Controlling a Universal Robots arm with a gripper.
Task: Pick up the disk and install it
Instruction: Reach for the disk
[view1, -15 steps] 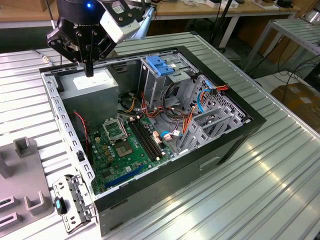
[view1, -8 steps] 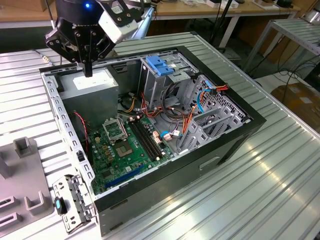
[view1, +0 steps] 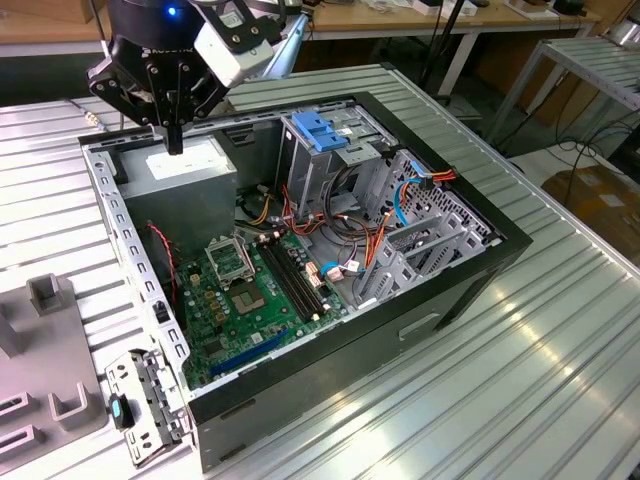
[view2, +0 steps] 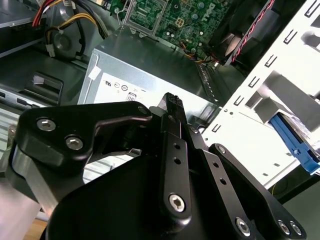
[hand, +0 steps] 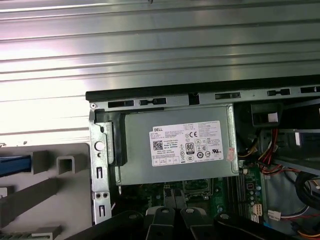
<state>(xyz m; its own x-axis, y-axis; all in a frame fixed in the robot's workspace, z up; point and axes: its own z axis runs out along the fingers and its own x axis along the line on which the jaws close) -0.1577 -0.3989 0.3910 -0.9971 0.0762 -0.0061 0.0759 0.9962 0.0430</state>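
My black gripper (view1: 175, 138) hangs over the rear corner of the open computer case (view1: 470, 290), just above the grey power-supply box (view1: 190, 172). Its fingers are pressed together with nothing between them, as both wrist views also show (view2: 172, 102) (hand: 176, 214). Of the disk I see a blue side rail (hand: 12, 165) lying on the grey fixture (hand: 60, 185) outside the case's rear wall. The same blue rail (view2: 296, 146) shows past the perforated metal wall. The gripper is apart from it.
Inside the case lie a green motherboard (view1: 250, 290), loose coloured cables (view1: 350, 235) and a metal cage topped by a blue latch (view1: 320, 130). The power-supply box (hand: 175, 145) carries a white sticker. The case sits on a ribbed metal table (view1: 520, 400).
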